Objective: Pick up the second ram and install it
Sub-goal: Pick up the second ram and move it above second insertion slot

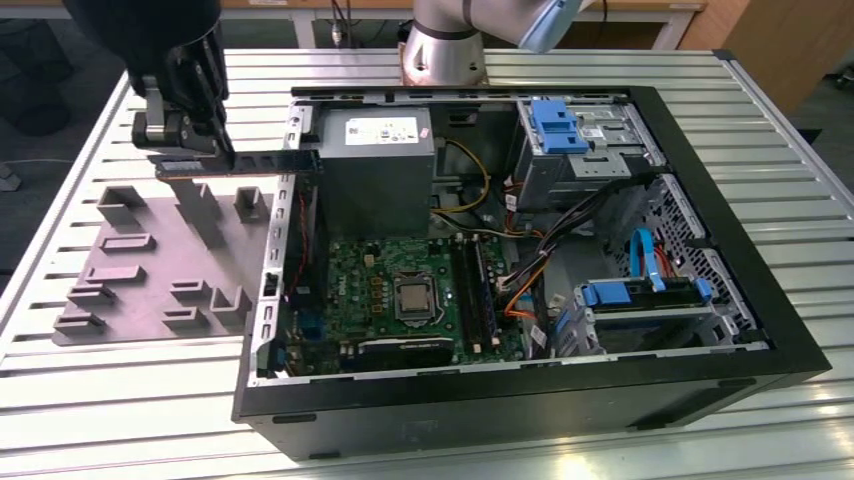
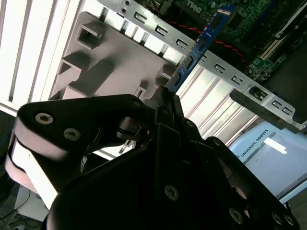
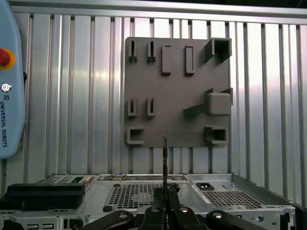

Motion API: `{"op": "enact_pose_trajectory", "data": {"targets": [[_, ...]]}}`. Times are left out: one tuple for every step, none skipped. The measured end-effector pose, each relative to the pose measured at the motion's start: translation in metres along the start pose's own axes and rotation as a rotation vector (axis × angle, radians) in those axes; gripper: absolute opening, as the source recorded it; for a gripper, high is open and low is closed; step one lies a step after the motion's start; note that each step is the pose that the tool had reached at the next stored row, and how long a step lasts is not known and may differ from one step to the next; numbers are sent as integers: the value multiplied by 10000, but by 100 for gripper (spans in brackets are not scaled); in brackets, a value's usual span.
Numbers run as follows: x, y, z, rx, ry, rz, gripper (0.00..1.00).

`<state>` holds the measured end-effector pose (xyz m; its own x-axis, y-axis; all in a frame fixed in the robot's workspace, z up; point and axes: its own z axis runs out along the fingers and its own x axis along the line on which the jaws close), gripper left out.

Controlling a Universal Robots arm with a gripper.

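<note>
In the exterior view my gripper (image 1: 187, 158) hangs above the far end of the grey holder tray (image 1: 147, 270), at the open computer case's left. It is shut on the second ram (image 1: 260, 162), held level with its free end over the case's left wall. In the second wrist view the blue stick (image 2: 201, 43) juts from the gripper (image 2: 165, 103) toward the motherboard (image 2: 268, 28). In the first wrist view the ram (image 3: 164, 158) is seen edge-on above the gripper (image 3: 164, 196), with the tray (image 3: 177, 96) beyond. The black memory slots (image 1: 474, 290) lie right of the processor socket.
Inside the case (image 1: 534, 400) a grey power supply (image 1: 374, 150) sits at the back, a drive cage with blue clips (image 1: 574, 140) at the back right, and orange and black cables (image 1: 527, 280) near the slots. A teach pendant (image 3: 9, 81) lies on the slatted table (image 1: 134, 400).
</note>
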<state>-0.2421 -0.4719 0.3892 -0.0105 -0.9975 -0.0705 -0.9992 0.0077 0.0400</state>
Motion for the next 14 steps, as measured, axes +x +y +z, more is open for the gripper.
{"op": "enact_pose_trajectory", "data": {"targets": [[0, -20, -1, 0, 0, 0, 14], [0, -39, -2, 0, 1, 0, 14], [-1, -59, -3, 0, 1, 0, 14], [-1, -84, -4, 0, 0, 0, 14], [-1, -107, -5, 0, 1, 1, 14], [-1, -132, -6, 0, 1, 1, 14], [-2, -154, -6, 0, 1, 0, 14], [-2, -173, -7, -1, 1, 1, 14], [-2, -192, -7, 0, 0, 1, 14], [-2, -211, -8, 0, 0, -1, 14], [-2, -228, -9, -1, 1, 0, 14], [-3, -247, -10, 0, 1, 0, 14], [-3, -264, -10, 0, 0, 0, 14], [-3, -283, -11, 1, 0, 1, 14]]}}
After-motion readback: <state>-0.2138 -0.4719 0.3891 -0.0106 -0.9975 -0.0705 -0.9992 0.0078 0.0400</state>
